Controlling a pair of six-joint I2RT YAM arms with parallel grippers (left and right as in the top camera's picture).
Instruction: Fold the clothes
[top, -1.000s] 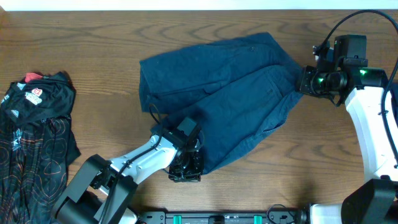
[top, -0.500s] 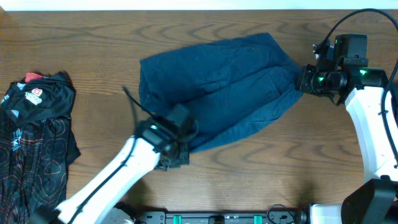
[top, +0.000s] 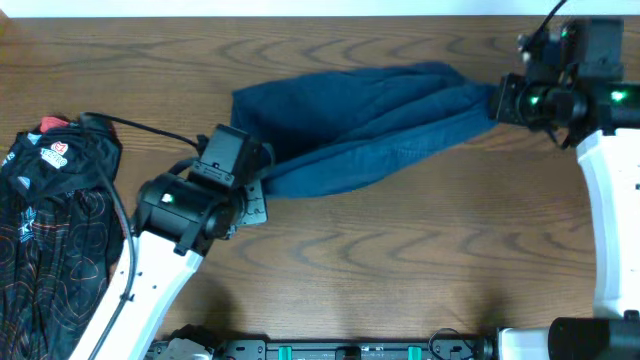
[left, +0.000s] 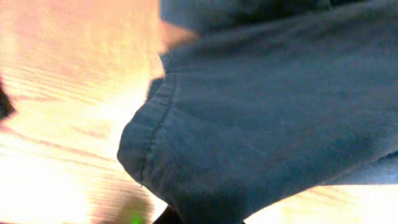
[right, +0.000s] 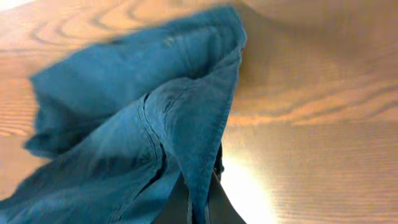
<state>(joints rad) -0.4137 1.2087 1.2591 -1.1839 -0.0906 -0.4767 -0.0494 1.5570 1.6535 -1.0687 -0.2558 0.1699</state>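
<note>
Left gripper (top: 258, 192) has hauled its corner of the blue garment (top: 370, 125) up and left. It's now a taut band between both arms, with the right gripper (top: 497, 100) on the far end and both jaws pinched shut on cloth. First fold is still under way, I'd guess.

Left gripper (top: 260, 190): from overhead its fingertips are in view at the end of the blue garment (top: 370, 125). The left wrist view is smeared with blur, with only a dark sliver at its bottom edge, so the jaw state cannot be read. Right gripper (top: 497, 100): fingers (right: 214, 208) cropped by the bottom of the right wrist view, cloth pinched between them. Patterned dark garment (top: 50, 220) at the left edge of the worktop (top: 400, 270) runs out of frame, its print too small to read.
</note>
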